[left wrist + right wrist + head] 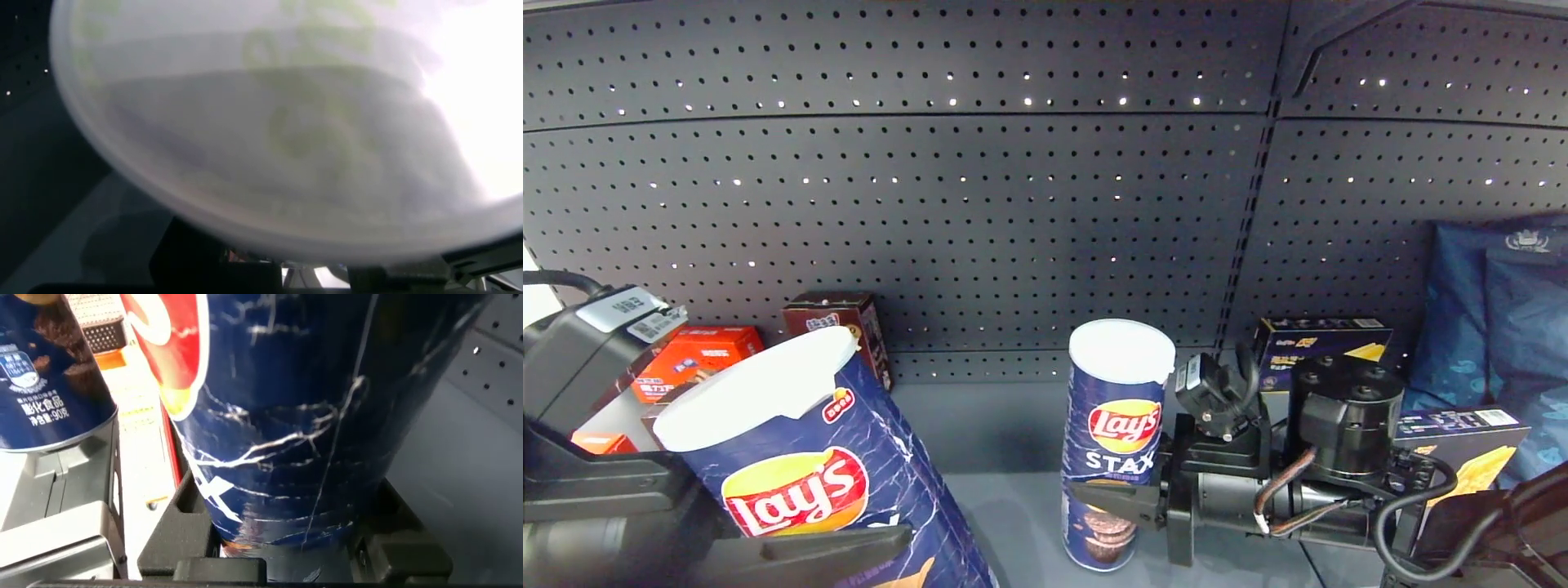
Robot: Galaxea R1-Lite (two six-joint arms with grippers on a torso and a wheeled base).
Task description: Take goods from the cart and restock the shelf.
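Head view: right pincer [1103, 492] is clamped on the upright can [1117, 433], which stands mid-shelf [1005, 441] between the brown box [841, 327] at far left and the dark boxes [1323, 343] at right. The left pincer [849, 523] grips the tilted can [800, 457] at near left, seemingly clear of the shelf floor. Left wrist view: the tilted can's white lid [270, 122] sits close against the lens. Right wrist view: upright can [302, 433] is seated between the jaws with the tilted can [49, 367] beyond it. By my reckoning one can is placed but not yet released, and the other is yet to be set down.
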